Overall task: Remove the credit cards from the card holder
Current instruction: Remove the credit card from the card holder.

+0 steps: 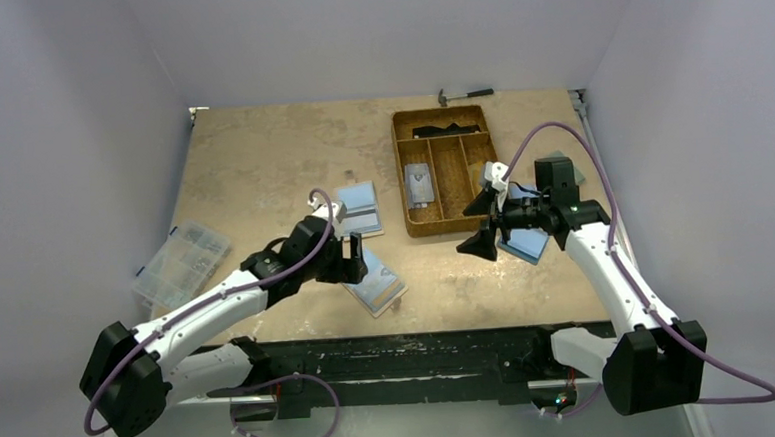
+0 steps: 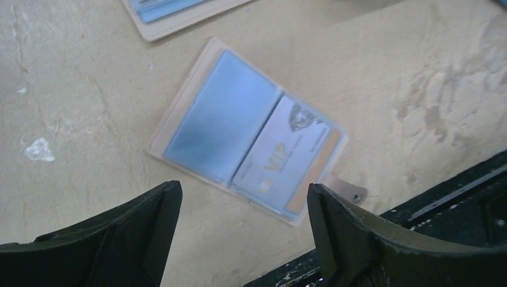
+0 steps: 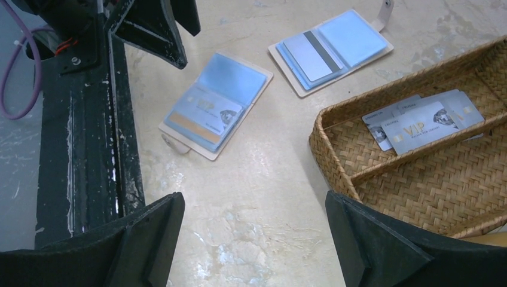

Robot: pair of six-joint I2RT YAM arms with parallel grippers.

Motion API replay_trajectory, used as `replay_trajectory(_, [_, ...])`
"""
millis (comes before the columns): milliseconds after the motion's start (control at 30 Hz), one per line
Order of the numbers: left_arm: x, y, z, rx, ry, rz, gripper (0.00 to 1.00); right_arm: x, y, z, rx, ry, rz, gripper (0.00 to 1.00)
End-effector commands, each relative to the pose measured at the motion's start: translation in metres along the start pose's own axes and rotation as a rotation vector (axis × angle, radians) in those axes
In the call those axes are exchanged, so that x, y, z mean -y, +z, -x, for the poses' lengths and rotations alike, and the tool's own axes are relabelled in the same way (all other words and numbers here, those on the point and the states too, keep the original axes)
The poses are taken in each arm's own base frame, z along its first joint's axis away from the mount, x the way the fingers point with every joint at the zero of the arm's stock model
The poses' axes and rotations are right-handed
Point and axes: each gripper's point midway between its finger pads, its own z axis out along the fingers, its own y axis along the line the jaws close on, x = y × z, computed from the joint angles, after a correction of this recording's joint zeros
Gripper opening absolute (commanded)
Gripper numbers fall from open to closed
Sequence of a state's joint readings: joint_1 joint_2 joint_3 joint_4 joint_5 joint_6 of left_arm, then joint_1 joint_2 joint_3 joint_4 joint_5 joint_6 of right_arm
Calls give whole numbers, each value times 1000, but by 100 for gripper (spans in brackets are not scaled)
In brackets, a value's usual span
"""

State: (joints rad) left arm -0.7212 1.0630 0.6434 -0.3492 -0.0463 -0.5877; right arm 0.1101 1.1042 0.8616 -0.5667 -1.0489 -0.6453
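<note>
left fingers (image 2: 143, 233) wide, empty near card holder (image 2: 221, 119) mid-frame; vip card (image 2: 281, 158) lies flush inside, so pinch cld drag holder across counter (image 2: 418, 60).

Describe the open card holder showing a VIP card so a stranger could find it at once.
Start at the woven tray on the far side of the table. Left of it lie two open tan wallets; the card holder is the one closer to the near edge. Its VIP card has a gold band, whereas the neighbour shows a grey card with a dark stripe.
</note>
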Motion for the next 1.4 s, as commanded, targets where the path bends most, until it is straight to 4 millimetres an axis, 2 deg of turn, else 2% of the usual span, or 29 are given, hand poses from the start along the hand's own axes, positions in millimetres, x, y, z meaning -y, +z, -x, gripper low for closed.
replay_trajectory(0, [-1, -2, 7, -2, 67, 115, 81, 5, -1, 3, 4, -9, -21, 99])
replay_trajectory(133, [10, 4, -4, -48, 174, 178, 80, 6, -1, 1, 0, -3, -23, 99])
replay_trajectory(267, [26, 13, -12, -83, 263, 155, 74, 6, 0, -1, -4, 4, -20, 99])
replay_trajectory(467, [36, 27, -18, -128, 330, 127, 63, 7, 0, -2, -7, 8, -22, 99])
replay_trajectory(600, [44, 36, -24, -156, 356, 96, 61, 7, 0, -2, -8, 10, -24, 99])
replay_trajectory(1200, [43, 58, -49, -260, 414, 111, 65, 8, 0, -2, -11, 4, -28, 99])
replay_trajectory(1367, [28, 62, -57, -291, 429, 176, 64, 7, 0, -2, -10, 4, -28, 99])
